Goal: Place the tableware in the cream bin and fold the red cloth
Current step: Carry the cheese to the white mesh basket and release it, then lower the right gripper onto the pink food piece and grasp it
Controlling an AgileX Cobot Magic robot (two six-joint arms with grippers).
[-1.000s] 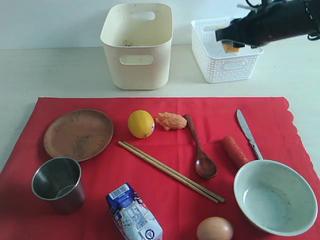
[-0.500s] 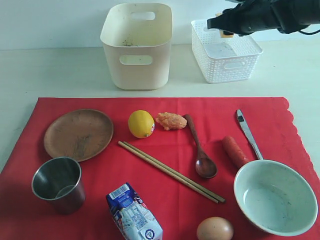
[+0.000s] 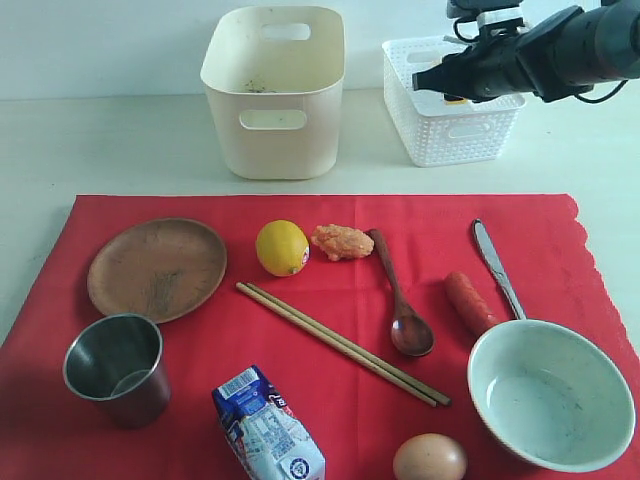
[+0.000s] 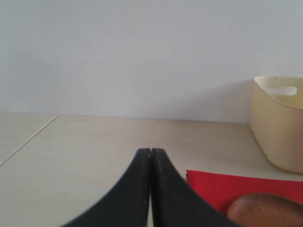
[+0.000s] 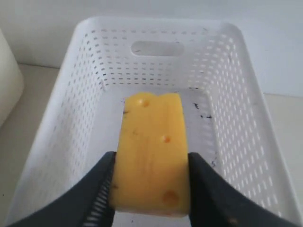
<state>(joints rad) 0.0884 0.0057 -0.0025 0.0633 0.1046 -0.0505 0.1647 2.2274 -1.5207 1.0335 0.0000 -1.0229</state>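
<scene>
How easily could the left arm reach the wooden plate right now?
Probably yes: the plate lies bare near the cloth's left edge, and the left gripper is empty, though shut, so it must open first.

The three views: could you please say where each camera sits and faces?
Exterior view: raised, near side of the red cloth, looking down across it to the cream bin and basket; the right arm shows.
Left wrist view: low over the table, facing the wall; the shut left gripper shows, with bin, cloth and plate.
Right wrist view: above the basket, looking into it; the right gripper holds cheese.
Shared: exterior and left wrist, the bin; exterior and right wrist, the basket.
</scene>
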